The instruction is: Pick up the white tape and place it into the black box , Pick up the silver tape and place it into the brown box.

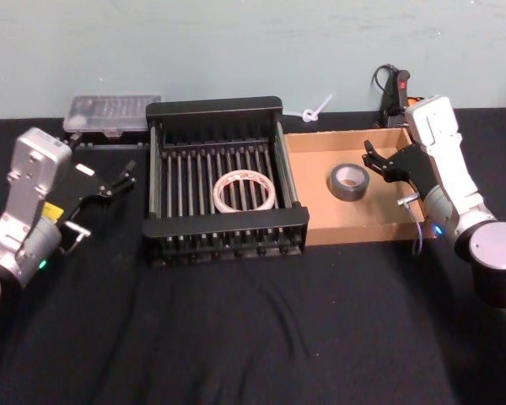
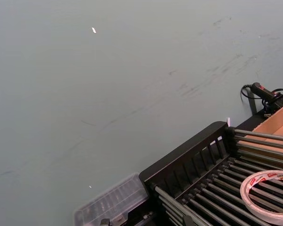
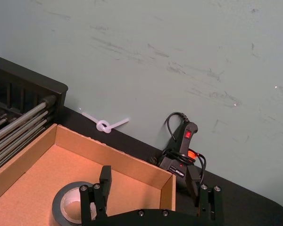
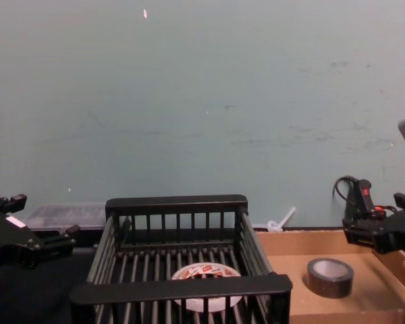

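The white tape [image 1: 245, 191] lies flat on the slatted floor of the black box [image 1: 156, 169], also seen as the white tape [image 2: 269, 195] and the white tape [image 4: 206, 277] behind the front bars. The silver tape [image 1: 348, 181] lies flat in the brown box [image 1: 312, 160]. My right gripper [image 1: 378, 160] hovers open just right of the silver tape [image 3: 70, 207], with nothing between its fingers [image 3: 104, 186]. My left gripper [image 1: 118, 180] is open and empty over the cloth, left of the black box [image 4: 182, 287].
A clear plastic case [image 1: 111, 114] sits left of the black box's back left corner. A black tool with a red switch [image 3: 184, 150] and a knotted white tie [image 3: 104, 125] lie by the wall behind the brown box [image 3: 118, 160]. Black cloth covers the table.
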`<state>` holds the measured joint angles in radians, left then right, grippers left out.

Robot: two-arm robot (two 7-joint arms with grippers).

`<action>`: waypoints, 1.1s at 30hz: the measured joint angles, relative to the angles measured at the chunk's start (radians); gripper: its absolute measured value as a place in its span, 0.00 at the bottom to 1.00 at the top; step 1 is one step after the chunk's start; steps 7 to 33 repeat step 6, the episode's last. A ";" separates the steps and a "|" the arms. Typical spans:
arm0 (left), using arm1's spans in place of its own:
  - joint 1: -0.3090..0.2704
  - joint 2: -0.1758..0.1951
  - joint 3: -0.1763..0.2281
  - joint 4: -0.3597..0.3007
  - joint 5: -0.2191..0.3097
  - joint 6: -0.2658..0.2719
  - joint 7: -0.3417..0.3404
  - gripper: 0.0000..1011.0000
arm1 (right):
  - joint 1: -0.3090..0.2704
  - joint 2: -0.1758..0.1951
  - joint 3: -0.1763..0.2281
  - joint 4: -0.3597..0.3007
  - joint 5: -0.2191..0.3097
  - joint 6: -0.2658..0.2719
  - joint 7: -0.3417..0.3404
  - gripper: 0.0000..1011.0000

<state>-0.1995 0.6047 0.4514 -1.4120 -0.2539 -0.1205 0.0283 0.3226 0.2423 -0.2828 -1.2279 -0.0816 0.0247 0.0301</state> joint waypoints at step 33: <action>0.000 0.000 0.000 0.000 0.000 0.000 0.000 0.99 | 0.000 0.000 0.000 0.000 0.000 0.000 0.000 0.99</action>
